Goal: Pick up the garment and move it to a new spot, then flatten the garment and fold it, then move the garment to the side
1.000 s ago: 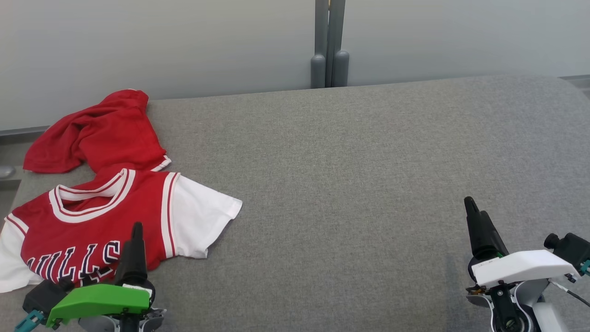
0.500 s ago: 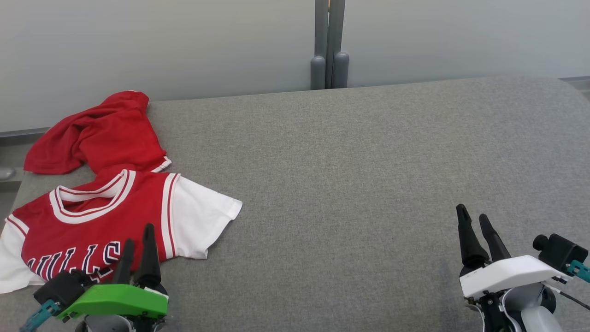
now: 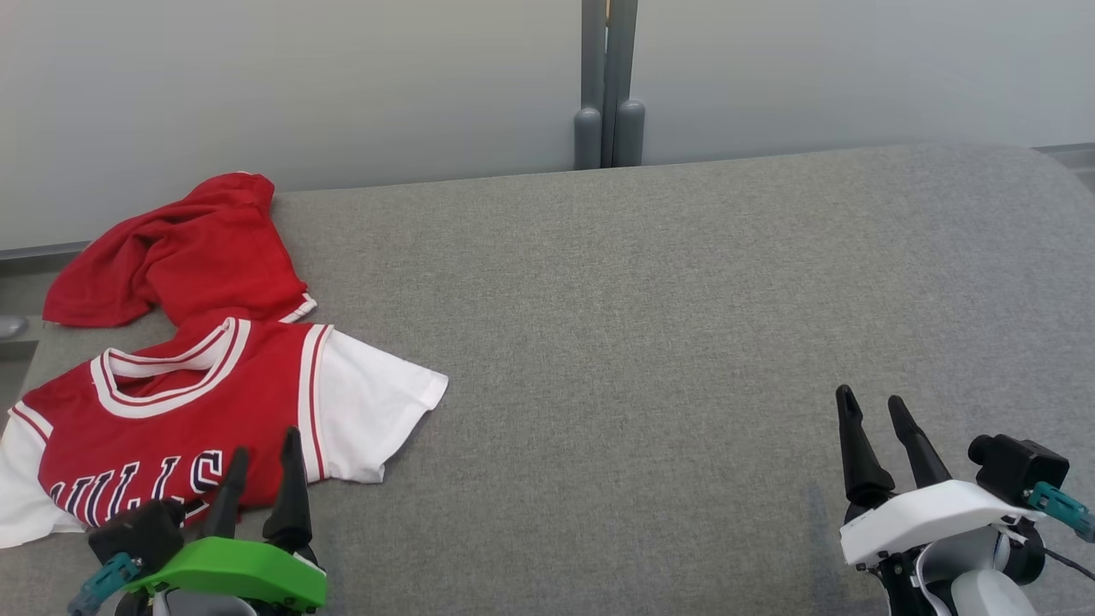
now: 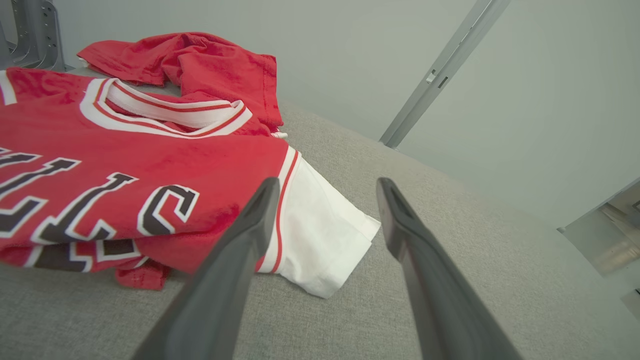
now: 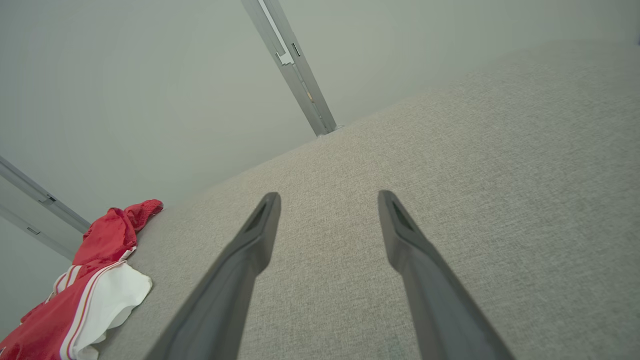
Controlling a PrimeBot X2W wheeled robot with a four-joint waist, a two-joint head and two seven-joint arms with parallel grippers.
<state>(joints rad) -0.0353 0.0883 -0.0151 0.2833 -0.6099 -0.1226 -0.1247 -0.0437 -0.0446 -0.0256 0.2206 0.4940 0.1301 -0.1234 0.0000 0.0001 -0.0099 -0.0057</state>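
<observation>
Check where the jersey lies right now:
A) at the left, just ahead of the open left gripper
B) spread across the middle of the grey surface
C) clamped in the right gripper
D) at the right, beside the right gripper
A: the jersey lies at the left of the grey surface, just beyond the left gripper, whose fingers stand apart, holding nothing.

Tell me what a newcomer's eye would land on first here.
The red jersey with white sleeves and dark lettering stands out, lying at the left of the grey padded surface. Then the two open claws at the near edge: the green-shelled left claw near the jersey's lower edge, the white-shelled right claw far off over bare fabric.
</observation>
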